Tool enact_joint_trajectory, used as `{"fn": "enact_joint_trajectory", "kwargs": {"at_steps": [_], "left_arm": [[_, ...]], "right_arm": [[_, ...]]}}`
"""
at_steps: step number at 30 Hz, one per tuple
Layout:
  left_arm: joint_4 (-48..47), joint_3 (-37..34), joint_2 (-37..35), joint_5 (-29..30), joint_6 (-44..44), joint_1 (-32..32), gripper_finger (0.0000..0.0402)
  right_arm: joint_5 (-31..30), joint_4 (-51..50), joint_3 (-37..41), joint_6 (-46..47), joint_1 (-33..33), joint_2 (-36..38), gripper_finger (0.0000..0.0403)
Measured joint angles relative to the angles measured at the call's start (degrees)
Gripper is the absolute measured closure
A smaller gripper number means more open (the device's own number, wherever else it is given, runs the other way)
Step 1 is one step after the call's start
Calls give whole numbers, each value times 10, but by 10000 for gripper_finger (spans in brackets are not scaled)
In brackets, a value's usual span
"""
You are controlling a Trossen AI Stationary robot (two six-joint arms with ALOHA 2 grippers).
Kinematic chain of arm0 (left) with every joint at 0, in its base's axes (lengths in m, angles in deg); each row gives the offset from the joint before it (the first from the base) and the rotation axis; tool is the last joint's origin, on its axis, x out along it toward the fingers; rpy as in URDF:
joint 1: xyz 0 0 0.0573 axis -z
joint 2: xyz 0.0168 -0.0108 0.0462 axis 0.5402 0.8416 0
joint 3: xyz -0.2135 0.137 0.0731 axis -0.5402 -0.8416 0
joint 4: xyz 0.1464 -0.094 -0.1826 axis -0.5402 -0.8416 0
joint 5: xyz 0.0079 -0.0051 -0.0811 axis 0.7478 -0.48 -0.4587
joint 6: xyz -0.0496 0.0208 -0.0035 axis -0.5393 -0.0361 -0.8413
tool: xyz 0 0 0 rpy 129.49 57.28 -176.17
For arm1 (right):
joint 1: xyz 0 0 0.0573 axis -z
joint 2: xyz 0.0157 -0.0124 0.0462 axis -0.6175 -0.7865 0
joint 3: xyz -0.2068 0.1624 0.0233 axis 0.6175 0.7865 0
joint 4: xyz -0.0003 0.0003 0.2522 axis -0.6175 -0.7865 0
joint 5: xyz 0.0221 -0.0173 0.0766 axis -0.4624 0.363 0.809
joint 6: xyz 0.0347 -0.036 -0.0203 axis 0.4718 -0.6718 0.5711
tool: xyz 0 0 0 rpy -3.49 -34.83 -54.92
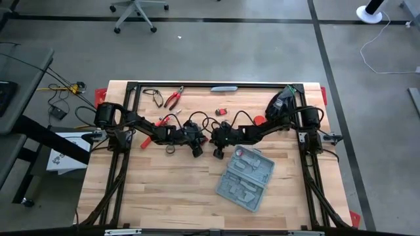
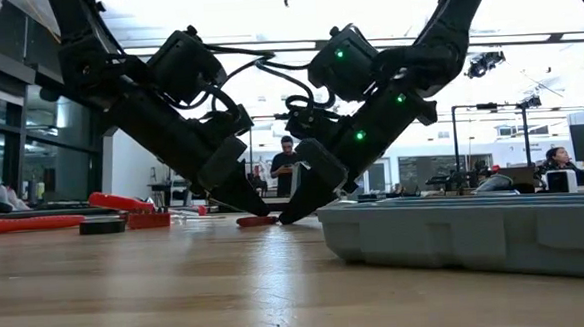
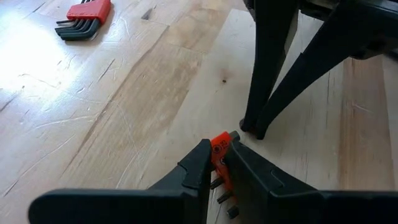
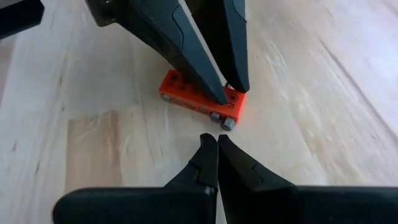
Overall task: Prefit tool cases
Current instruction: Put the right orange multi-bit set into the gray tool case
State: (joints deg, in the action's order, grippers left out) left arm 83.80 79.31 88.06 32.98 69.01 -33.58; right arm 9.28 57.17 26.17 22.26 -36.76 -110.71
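Note:
The grey-blue tool case (image 1: 246, 177) lies open on the table right of centre, its moulded slots facing up; its wall (image 2: 476, 229) is close in the low view. Both grippers meet at mid-table. My left gripper (image 3: 217, 144) is shut on a small red bit holder (image 4: 199, 98) that lies on the wood. My right gripper (image 4: 216, 138) is shut and holds nothing. Its tips (image 3: 252, 129) sit low over the table, a short gap from the holder's end. My left gripper pinches the red holder's end (image 4: 231, 99), beside the small metal bits (image 4: 226, 122), between its two fingers. The fingers (image 4: 211, 81) slant down from the table's left. The holder lies flat on the tabletop.
A red hex-key set (image 3: 84, 15), red-handled pliers (image 1: 172, 98), a small dark ring (image 1: 169, 149) and a silver bar (image 1: 224, 88) lie toward the far and left parts of the table. Bare wood spreads along the near edge left of the case. People stand in the room beyond.

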Motion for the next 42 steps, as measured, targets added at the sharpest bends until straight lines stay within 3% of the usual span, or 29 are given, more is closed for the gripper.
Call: {"fn": "enact_joint_trajectory", "kwargs": {"at_steps": [19,30,42], "left_arm": [[4,0,0,0,1,0,351],[0,-1,0,3,1,0,351],[-1,0,1,-1,2,0,351]], "right_arm": [[30,24,1,-5,32,-2,403],[47,41,-32,-4,38,-42,403],[43,-38,-37,-19,32,-12,403]]}}
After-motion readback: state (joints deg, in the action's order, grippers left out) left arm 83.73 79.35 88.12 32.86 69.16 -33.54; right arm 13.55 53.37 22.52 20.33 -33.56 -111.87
